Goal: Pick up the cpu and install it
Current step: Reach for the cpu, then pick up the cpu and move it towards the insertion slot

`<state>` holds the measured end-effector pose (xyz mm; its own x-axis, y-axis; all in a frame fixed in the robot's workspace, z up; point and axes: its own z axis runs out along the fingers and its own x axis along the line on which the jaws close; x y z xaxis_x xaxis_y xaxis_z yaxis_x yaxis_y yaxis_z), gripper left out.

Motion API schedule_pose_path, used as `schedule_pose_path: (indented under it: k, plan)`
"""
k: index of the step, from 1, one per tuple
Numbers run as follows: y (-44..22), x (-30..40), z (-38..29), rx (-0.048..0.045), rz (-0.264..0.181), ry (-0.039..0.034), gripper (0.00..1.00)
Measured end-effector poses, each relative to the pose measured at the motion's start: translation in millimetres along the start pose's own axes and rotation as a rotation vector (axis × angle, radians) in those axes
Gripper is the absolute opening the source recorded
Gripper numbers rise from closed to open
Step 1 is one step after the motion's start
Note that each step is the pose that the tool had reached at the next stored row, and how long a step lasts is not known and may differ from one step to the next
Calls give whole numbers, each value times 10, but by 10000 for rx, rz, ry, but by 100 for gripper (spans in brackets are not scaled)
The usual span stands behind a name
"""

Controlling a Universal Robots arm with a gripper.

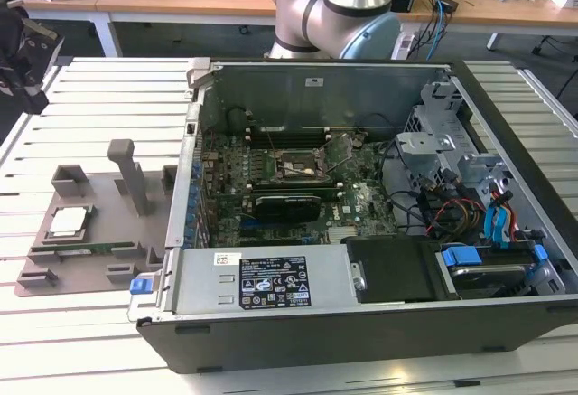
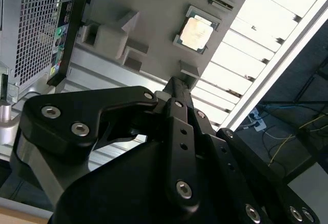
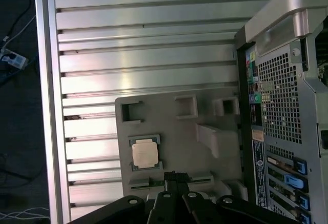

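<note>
The cpu [image 1: 69, 221] is a small silvery square chip lying in a recess of the grey plastic tray [image 1: 99, 255], on the exterior view's left beside the open computer case. Both wrist views show the cpu [image 2: 196, 33] [image 3: 143, 154] lying flat in the tray [image 2: 154, 8] [image 3: 174, 131]. My black gripper [image 1: 32, 79] hangs well above the table, beyond the tray's far left corner. In both wrist views the gripper [image 2: 177, 84] [image 3: 174, 176] is shut, its fingers pressed together with nothing between them, and well apart from the chip.
The open computer case [image 1: 361, 323] lies on the slatted metal table [image 1: 108, 97]. Inside are the motherboard socket [image 1: 293, 164], a black graphics card [image 1: 287, 205] and cables at the exterior view's right. The tray carries raised posts [image 1: 131, 173]. The table edge [image 3: 43, 106] drops off beside the tray.
</note>
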<state>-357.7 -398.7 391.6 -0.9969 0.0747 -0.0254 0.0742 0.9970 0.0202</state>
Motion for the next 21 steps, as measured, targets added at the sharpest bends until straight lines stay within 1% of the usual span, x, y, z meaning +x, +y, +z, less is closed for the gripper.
schedule_pose_path:
  k: [2,4,5,9,10,21]
  plan:
    - [-2,23,-1,0,0,0,11]
    - [-5,64,-1,0,-1,-1,11]
    - [-8,104,-2,0,0,0,11]
    - [-16,208,-4,0,0,0,11]
    - [-17,220,-4,-1,-1,0,11]
    - [-17,224,-4,-1,-1,0,11]
